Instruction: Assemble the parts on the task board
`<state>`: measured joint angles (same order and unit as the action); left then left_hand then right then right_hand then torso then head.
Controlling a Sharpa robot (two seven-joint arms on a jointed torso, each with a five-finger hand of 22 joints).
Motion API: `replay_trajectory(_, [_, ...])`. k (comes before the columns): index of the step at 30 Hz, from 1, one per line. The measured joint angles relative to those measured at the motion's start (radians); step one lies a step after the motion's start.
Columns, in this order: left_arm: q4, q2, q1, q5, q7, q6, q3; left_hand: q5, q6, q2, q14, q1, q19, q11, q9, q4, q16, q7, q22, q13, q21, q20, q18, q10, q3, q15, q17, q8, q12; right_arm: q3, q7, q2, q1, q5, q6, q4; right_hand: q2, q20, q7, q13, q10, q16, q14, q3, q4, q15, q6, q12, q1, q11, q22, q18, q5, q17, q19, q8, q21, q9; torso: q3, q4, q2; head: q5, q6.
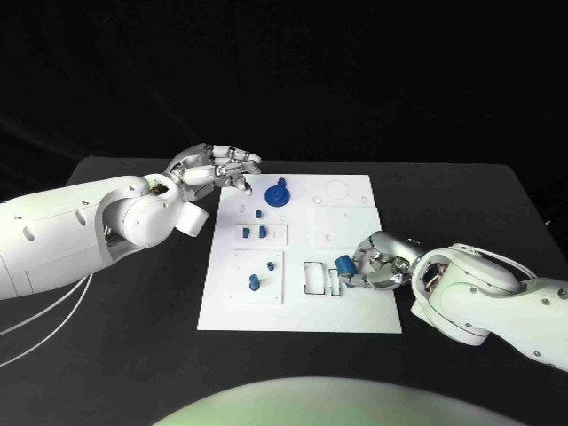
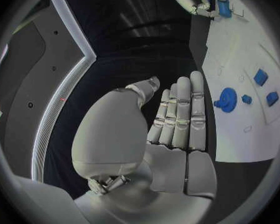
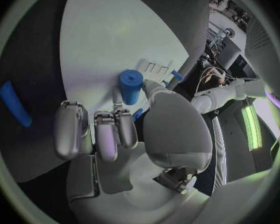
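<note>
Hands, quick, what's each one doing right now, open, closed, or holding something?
Left hand: holds nothing, fingers straight and together, at the board's far left corner.
Right hand: pinches a blue part over the board.

1. The right hand (image 1: 371, 266) covers part of the task board (image 1: 361, 306), and its fingers hide the lower end of the blue cylinder (image 3: 130, 86) it holds
2. The small blue parts (image 1: 256, 233) on the board's left side are short cylinders and small blocks
3. The left hand (image 1: 217, 166) hides the board's far left corner
</note>
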<state>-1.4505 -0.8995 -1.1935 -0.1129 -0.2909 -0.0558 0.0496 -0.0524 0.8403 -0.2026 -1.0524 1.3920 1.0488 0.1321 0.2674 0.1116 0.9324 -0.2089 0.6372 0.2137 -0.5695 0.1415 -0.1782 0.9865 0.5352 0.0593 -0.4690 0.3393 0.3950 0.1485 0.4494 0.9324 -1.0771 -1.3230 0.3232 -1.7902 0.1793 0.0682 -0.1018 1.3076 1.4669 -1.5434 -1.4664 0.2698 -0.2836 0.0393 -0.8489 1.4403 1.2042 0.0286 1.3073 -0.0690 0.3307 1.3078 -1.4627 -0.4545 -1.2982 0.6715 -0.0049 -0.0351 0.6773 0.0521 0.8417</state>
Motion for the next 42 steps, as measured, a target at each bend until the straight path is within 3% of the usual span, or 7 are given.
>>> replay_trajectory(4, [-0.001, 0.0, 0.0, 0.0, 0.001, 0.002, 0.0, 0.0, 0.0, 0.0, 0.0, 0.0, 0.0, 0.0, 0.0, 0.0, 0.0, 0.0, 0.0, 0.0, 0.0, 0.0, 0.0, 0.0, 0.0, 0.0, 0.0, 0.0, 0.0, -0.001, 0.006, 0.003, -0.001, 0.003, 0.006, -0.003, 0.011, 0.0, 0.002, 0.0, 0.0, 0.0, 0.0, 0.027, -0.021, 0.0, -0.019, -0.006, 0.026, 0.0, 0.0, 0.0, -0.001, 0.0, 0.0, 0.012, 0.0, -0.012, 0.0002, -0.0001, 0.0, 0.001, 0.001])
replay_trajectory(8, [-0.001, -0.001, 0.0, 0.0, 0.002, 0.002, 0.0, 0.0, 0.0, 0.0, 0.0, 0.0, 0.0, 0.0, 0.0, 0.0, 0.0, 0.0, 0.0, 0.0, 0.0, 0.0, 0.0, 0.0, 0.0, 0.0, 0.0, 0.0, 0.0, 0.0, 0.015, 0.017, -0.001, 0.042, 0.018, -0.017, 0.015, -0.004, -0.002, 0.0, 0.0, 0.0, 0.0, 0.059, -0.034, 0.0, -0.023, -0.006, 0.033, -0.007, 0.0, 0.0, 0.117, 0.0, -0.004, 0.01, -0.013, -0.011, 0.0009, -0.0011, 0.0, 0.001, 0.001])
replay_trajectory(16, [0.0, -0.001, 0.0, 0.0, 0.004, 0.004, 0.0, 0.0, 0.0, 0.003, 0.0, -0.003, 0.0, 0.004, -0.001, 0.0, 0.0, 0.0, 0.0, 0.0, 0.004, 0.0, 0.0, -0.004, 0.0, 0.0, 0.0, 0.0, 0.0, 0.008, 0.03, 0.033, -0.02, 0.209, 0.036, -0.051, 0.007, -0.008, -0.007, 0.0, 0.0, 0.0, 0.0, 0.08, -0.03, 0.008, -0.028, -0.002, 0.025, -0.015, 0.001, 0.0, 0.166, 0.0, -0.001, 0.009, -0.014, -0.011, 0.0015, -0.0012, -0.001, 0.0, -0.001])
replay_trajectory(22, [0.0, -0.001, 0.0, 0.0, 0.006, 0.004, 0.0, 0.0, 0.0, 0.004, 0.0, -0.004, 0.0, 0.004, -0.001, 0.0, 0.0, 0.0, 0.0, 0.0, 0.004, 0.0, 0.0, -0.004, 0.0, 0.0, 0.0, 0.0, 0.0, 0.006, 0.03, 0.04, -0.039, 0.283, 0.054, -0.063, -0.008, -0.011, -0.008, 0.0, -0.003, 0.0, 0.001, 0.082, -0.032, 0.014, -0.028, -0.002, 0.009, -0.017, 0.001, 0.0, 0.167, 0.0, -0.003, 0.009, -0.013, -0.012, 0.0009, -0.0008, 0.0, -0.002, -0.004])
replay_trajectory(35, [0.0, -0.001, 0.0, 0.0, 0.008, 0.006, 0.0, 0.0, 0.0, 0.004, 0.0, -0.004, 0.0, 0.004, -0.001, 0.0, 0.0, 0.0, 0.0, 0.0, 0.004, 0.0, 0.0, -0.004, 0.0, 0.0, 0.0, 0.0, 0.0, 0.004, 0.018, 0.029, -0.053, 0.342, 0.084, -0.083, 0.005, -0.011, -0.008, 0.0, 0.0, 0.0, 0.0, 0.103, -0.022, 0.015, -0.028, -0.002, -0.047, -0.022, 0.001, 0.0, 0.154, 0.0, -0.003, 0.009, -0.008, -0.012, 0.0002, -0.0003, 0.0, 0.001, -0.002])
replay_trajectory(37, [0.0, -0.001, 0.0, 0.0, 0.008, 0.006, 0.0, 0.0, 0.0, 0.004, 0.0, -0.004, 0.0, 0.004, -0.001, 0.0, 0.0, 0.0, 0.0, 0.0, 0.004, 0.0, 0.0, -0.004, 0.0, 0.0, 0.0, 0.0, 0.0, 0.004, 0.016, 0.021, -0.054, 0.345, 0.083, -0.083, 0.008, -0.011, -0.008, 0.0, 0.0, 0.0, 0.0, 0.156, 0.032, 0.015, -0.028, -0.002, -0.055, -0.021, 0.0, 0.0, 0.139, 0.0, -0.003, 0.009, -0.005, -0.012, 0.0002, -0.0007, 0.0, 0.001, -0.001])
replay_trajectory(42, [0.0, 0.0, 0.0, 0.0, 0.009, 0.006, 0.0, 0.0, 0.0, 0.004, 0.0, -0.004, 0.0, 0.004, -0.001, 0.0, 0.0, 0.0, 0.0, 0.0, 0.004, 0.0, 0.0, -0.004, 0.0, 0.0, 0.0, 0.0, 0.0, 0.004, 0.012, -0.005, -0.054, 0.348, 0.073, -0.083, 0.01, -0.011, -0.008, 0.0, 0.0, 0.0, 0.0, 0.186, 0.05, 0.015, -0.028, -0.002, -0.102, -0.021, 0.0, 0.0, 0.106, 0.0, -0.003, 0.009, -0.005, -0.012, 0.0002, -0.0008, 0.0, 0.001, -0.001])
